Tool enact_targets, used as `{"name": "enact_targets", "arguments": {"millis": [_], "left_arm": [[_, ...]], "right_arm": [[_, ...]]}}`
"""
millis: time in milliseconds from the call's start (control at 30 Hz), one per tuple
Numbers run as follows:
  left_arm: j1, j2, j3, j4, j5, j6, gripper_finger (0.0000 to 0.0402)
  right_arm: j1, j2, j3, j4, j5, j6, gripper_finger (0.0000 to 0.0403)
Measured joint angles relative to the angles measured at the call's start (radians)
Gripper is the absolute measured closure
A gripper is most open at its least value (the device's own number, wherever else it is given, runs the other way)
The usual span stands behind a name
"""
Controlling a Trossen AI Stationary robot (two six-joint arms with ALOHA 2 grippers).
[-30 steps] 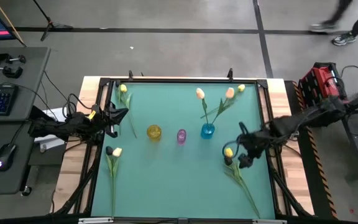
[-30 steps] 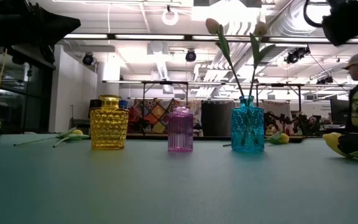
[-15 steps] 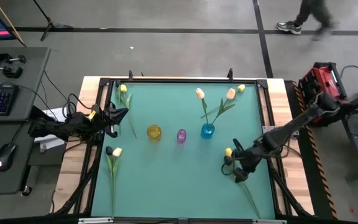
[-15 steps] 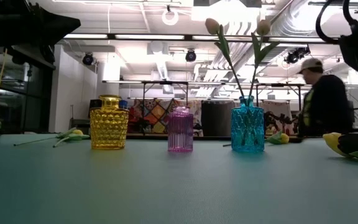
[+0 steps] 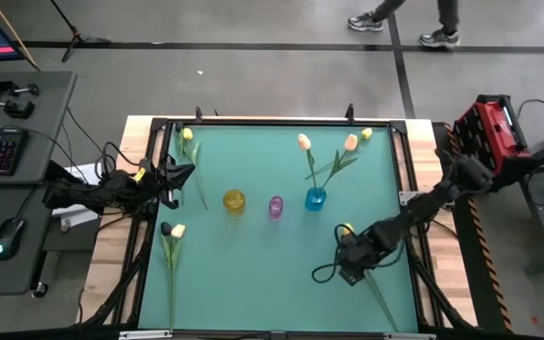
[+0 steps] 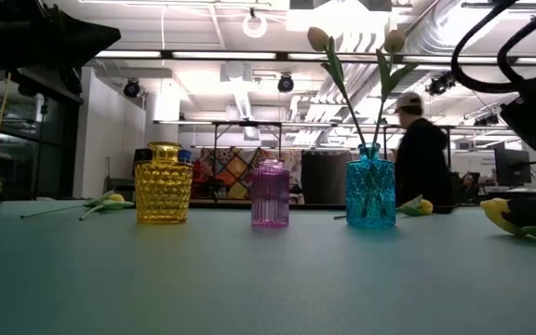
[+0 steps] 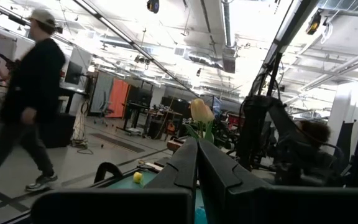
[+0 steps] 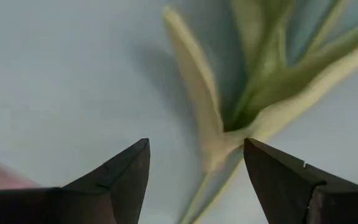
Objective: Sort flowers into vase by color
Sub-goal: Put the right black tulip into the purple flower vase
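Three small vases stand in a row mid-table: yellow (image 5: 234,200), purple (image 5: 276,207) and blue (image 5: 315,198). The blue vase holds two peach-pink tulips (image 5: 304,142) by their stems. A yellow tulip (image 5: 348,229) lies flat at the right, its stem (image 5: 382,304) running toward the near edge. My right gripper (image 5: 346,269) hangs open above it, pointing steeply down. In the right wrist view its fingers (image 8: 196,146) stand on either side of the stem and leaves (image 8: 253,93), clear of them. My left gripper (image 5: 179,174) waits shut at the table's left edge.
More tulips lie on the table: a yellow one at the far left (image 5: 187,134), a dark and a white head at the near left (image 5: 172,229), and a yellow one at the far right corner (image 5: 366,133). A person walks on the floor beyond the table (image 5: 409,14).
My right gripper has gone down and toward the table's near edge and left. It has tipped more steeply downward and now hangs over the lying yellow tulip's stem. The flowers and vases have not moved.
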Motion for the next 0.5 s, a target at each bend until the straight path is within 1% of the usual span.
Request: {"name": "enact_targets", "arguments": {"millis": [100, 267, 500], "left_arm": [[0.000, 0.000, 0.000, 0.000, 0.000, 0.000, 0.0401], [0.000, 0.000, 0.000, 0.000, 0.000, 0.000, 0.0401], [0.000, 0.000, 0.000, 0.000, 0.000, 0.000, 0.0401]], "right_arm": [[0.000, 0.050, 0.066, -0.076, 0.030, -0.002, 0.0155], [0.000, 0.116, 0.135, -0.081, 0.083, -0.003, 0.0155], [0.008, 0.200, 0.161, -0.098, 0.065, -0.003, 0.0155]]}}
